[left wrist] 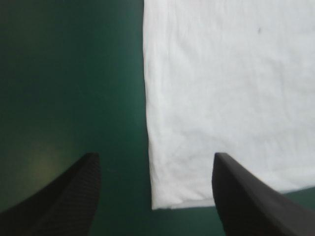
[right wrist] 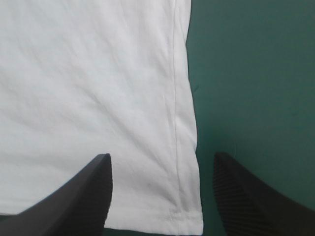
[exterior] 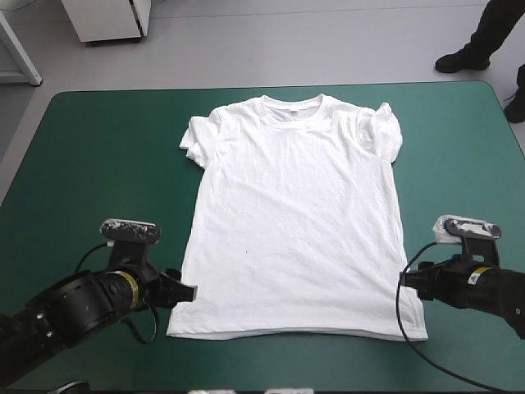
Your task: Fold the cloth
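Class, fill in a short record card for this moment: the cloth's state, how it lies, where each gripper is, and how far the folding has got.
Cloth: white T-shirt, spread flat, unfolded
Orientation: collar toward the far edge of the table, hem toward the near edge
Sleeves: both rumpled, the one on the robot's right more bunched
Left gripper: open, at the hem's left corner, not gripping
Right gripper: open, at the hem's right corner, not gripping
Folding: not yet begun
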